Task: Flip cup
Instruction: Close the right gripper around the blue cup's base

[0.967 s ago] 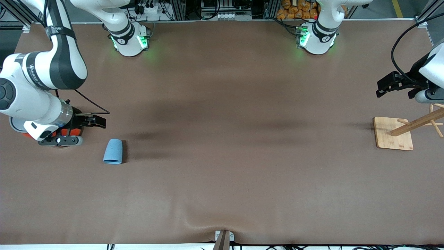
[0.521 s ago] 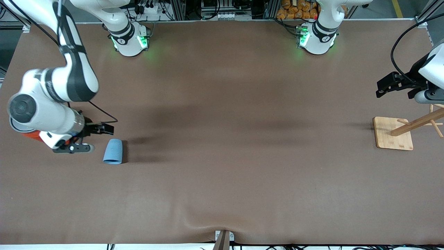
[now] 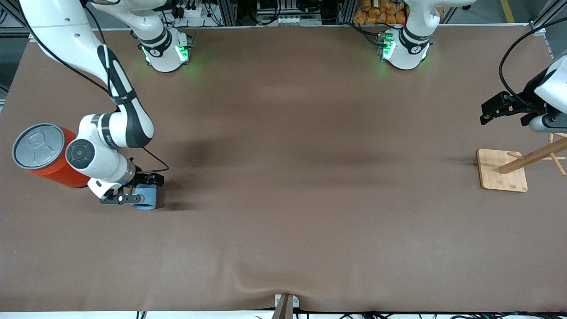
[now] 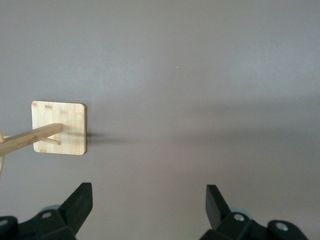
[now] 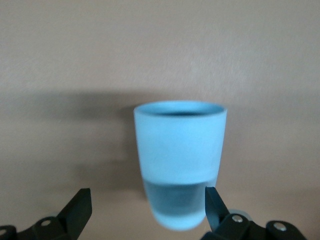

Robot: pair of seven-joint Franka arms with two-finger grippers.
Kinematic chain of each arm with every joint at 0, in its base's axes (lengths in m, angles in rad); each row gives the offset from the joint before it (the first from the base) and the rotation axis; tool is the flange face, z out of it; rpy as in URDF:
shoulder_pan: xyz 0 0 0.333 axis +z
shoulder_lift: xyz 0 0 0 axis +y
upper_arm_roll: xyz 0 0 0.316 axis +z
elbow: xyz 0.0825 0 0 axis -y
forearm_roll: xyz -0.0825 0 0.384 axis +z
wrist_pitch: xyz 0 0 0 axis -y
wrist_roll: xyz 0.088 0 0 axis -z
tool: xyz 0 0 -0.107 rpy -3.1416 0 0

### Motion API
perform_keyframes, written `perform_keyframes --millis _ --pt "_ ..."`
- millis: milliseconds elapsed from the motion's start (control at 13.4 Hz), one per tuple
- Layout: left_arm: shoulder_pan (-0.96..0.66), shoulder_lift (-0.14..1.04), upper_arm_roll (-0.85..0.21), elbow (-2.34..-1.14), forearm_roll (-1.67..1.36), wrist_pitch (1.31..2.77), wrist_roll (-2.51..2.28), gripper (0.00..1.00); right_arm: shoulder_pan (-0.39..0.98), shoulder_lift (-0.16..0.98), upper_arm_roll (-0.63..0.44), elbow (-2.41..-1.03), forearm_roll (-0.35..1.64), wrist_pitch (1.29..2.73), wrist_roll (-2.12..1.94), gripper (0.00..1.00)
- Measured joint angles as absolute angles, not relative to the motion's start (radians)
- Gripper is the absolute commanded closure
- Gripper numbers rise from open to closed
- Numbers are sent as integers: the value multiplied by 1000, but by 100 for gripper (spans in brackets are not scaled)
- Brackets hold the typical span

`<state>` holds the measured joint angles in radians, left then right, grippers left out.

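The light-blue cup [image 3: 149, 198] lies on its side on the brown table, with its wider rim toward the front camera. My right gripper [image 3: 135, 189] is low at the cup and open. In the right wrist view the cup [image 5: 180, 150] has its narrow base between the open fingers of the right gripper [image 5: 146, 200], close to one fingertip [image 5: 212, 202]. I cannot tell whether they touch. My left gripper [image 3: 487, 113] waits open and empty above the left arm's end of the table, also shown in the left wrist view [image 4: 147, 192].
A large orange can [image 3: 48, 155] with a grey pull-tab lid stands beside the cup, toward the right arm's end. A wooden rack on a square base [image 3: 502, 170] stands below the left gripper; it also shows in the left wrist view [image 4: 60, 127].
My right arm has swung from over the orange can down to the cup, bringing its open gripper round the cup's narrow end. Most of the can now shows. The left arm has not moved.
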<state>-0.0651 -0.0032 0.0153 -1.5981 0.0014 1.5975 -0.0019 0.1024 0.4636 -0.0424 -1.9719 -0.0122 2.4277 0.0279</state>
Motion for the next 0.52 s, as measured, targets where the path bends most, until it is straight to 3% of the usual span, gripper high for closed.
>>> perform_keyframes --millis 521 --pt "-65 -3 15 -1598 1 1597 -2 0 79 523 -54 -1970 -129 2549 27 0"
